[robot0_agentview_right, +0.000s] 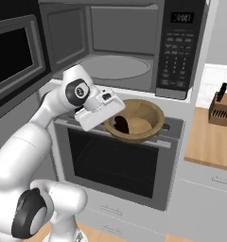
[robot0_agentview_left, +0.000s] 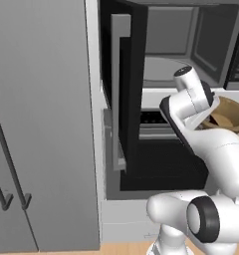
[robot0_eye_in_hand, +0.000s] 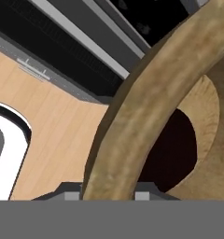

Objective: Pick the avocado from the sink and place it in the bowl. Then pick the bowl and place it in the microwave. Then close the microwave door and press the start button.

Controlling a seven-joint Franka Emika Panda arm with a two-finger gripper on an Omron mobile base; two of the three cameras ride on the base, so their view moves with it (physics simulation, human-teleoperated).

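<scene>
My gripper (robot0_agentview_right: 116,119) is shut on the left rim of the wooden bowl (robot0_agentview_right: 144,124), holding it in the air in front of the oven, just below the microwave (robot0_agentview_right: 115,47). The dark avocado (robot0_agentview_right: 121,124) lies inside the bowl, next to the held rim. In the hand view the bowl's rim (robot0_eye_in_hand: 132,116) runs up from between my fingertips and the avocado (robot0_eye_in_hand: 174,149) sits behind it. The microwave door (robot0_agentview_left: 124,94) stands swung open to the left, and the glass turntable (robot0_agentview_right: 113,67) is bare. The bowl (robot0_agentview_left: 230,115) also shows behind my wrist in the left base view.
A wall oven (robot0_agentview_right: 120,165) with a dark window sits under the microwave. The keypad strip (robot0_agentview_right: 178,47) is at the microwave's right. A knife block (robot0_agentview_right: 222,108) stands on the wooden counter (robot0_agentview_right: 210,142) to the right. Tall grey cabinet doors (robot0_agentview_left: 42,124) stand on the left.
</scene>
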